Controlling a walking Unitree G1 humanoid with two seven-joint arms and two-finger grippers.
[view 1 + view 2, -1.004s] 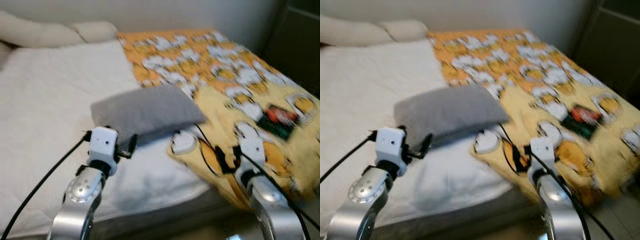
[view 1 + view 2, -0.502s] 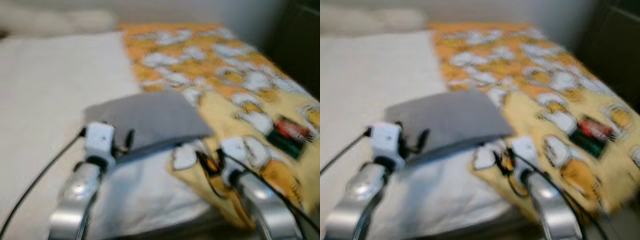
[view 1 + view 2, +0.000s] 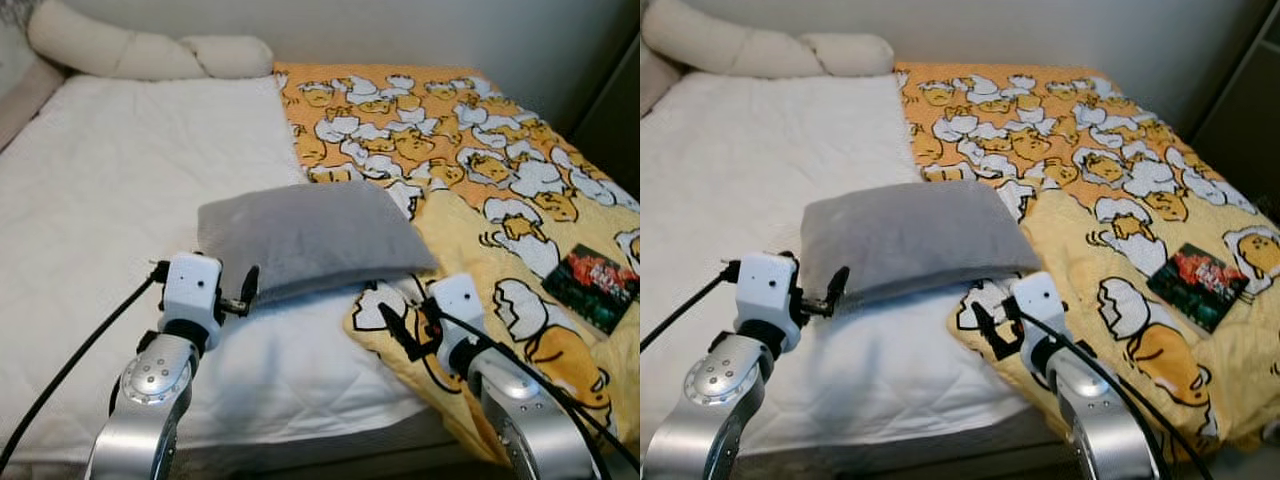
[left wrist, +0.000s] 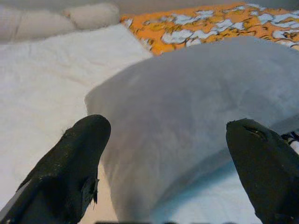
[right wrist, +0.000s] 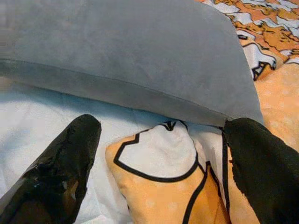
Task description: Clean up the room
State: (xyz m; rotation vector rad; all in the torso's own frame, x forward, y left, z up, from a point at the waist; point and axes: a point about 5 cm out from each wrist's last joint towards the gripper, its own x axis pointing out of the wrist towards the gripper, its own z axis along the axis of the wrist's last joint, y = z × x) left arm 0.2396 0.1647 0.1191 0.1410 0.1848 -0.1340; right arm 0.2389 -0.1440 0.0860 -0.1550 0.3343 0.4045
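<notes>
While the grey pillow (image 3: pixel 310 235) lies on the bed (image 3: pixel 100 220), both the left gripper (image 4: pixel 170 163) and right gripper (image 5: pixel 159 158) are held spread before its near edge, gripping nothing. The pick-up is judged pending; closing on that edge is called for next.

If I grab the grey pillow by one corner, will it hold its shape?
Probably not: the grey suede-like pillow looks soft and plump, so it would likely sag. It seems light. Its smooth cover may slip between the open left gripper fingers.
</notes>
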